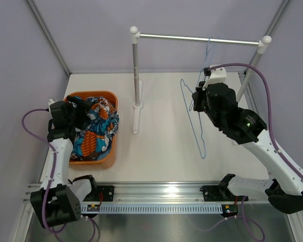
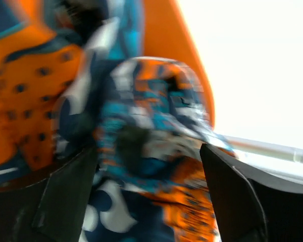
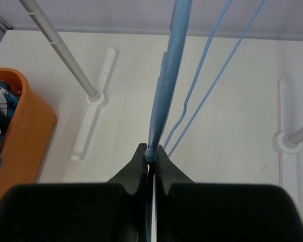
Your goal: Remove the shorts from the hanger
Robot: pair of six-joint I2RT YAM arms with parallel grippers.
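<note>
The printed navy, orange, white and teal shorts (image 1: 96,132) lie bunched in the orange basket (image 1: 112,97) at the left. My left gripper (image 1: 84,109) hovers just over them, open, its fingers (image 2: 65,201) wide apart on either side of the blurred shorts (image 2: 151,126). The bare light blue wire hanger (image 1: 203,153) hangs tilted from the rail by its hook. My right gripper (image 1: 198,96) is shut on the hanger (image 3: 169,75), pinching its thick blue edge at the fingertips of the right gripper (image 3: 151,154).
A white rail (image 1: 199,39) on two posts spans the back; its left post (image 1: 136,75) stands beside the basket, its right post (image 1: 250,70) behind my right arm. The basket (image 3: 25,126) shows at the right wrist view's left edge.
</note>
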